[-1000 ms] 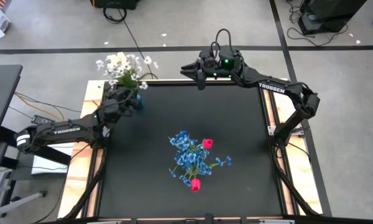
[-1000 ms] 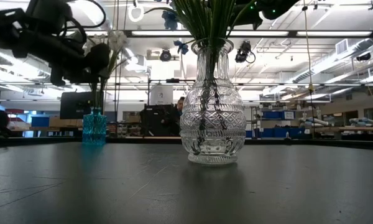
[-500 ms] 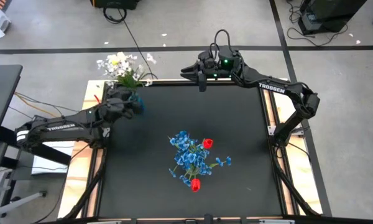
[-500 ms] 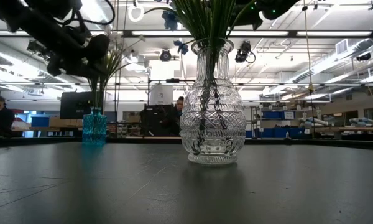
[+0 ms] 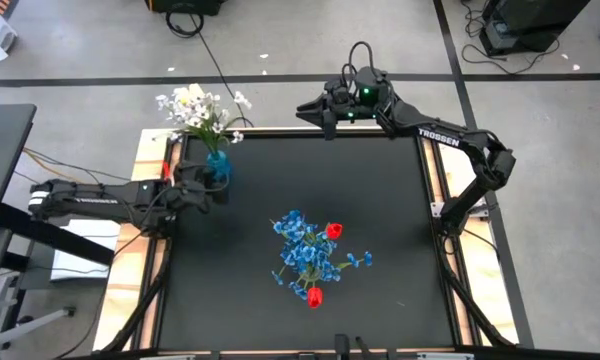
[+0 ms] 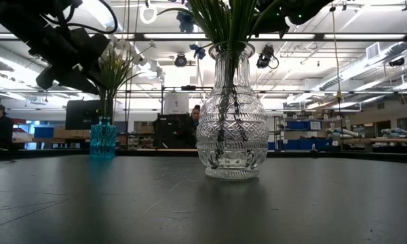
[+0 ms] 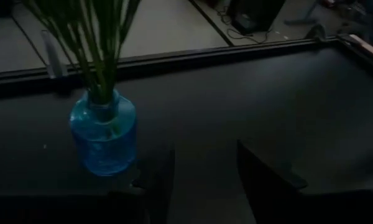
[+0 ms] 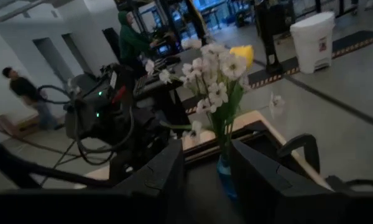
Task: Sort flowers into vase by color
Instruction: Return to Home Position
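Step in hand: by the look of it, the ride home. Every flower in view stands in a vase, so the sorting reads as done.
Left pincer (image 7: 206, 149): partly open and holding nothing, low over the surface (image 5: 390, 220), just beside the blue vase (image 5: 217, 166) on its near side.
Right pincer (image 8: 206, 148): parted and empty too, hanging over the far edge and facing across toward the blue vase.
Blue vase: upright in the far-left corner, carrying the white flowers (image 5: 195, 108) and a yellow tulip (image 8: 242, 55).
Clear vase (image 6: 230, 129): upright mid-surface, holding the blue flowers (image 5: 302, 245) and red tulips (image 5: 332, 231).
Doing it well: the left arm's best bet is to come straight back, away from the blue vase, and lift only once it is out from under the blooms. A sideways sweep could catch the stems and tip that light vase.
Right arm's part: it is well apart from both vases, so a plain fold-back should do.
Edges: the blue vase sits near the far-left corner, and a knock could send it off.
Open room: there is broad bare surface on the right and along the near side. The gap between the two vases is free for the left arm's elbow.
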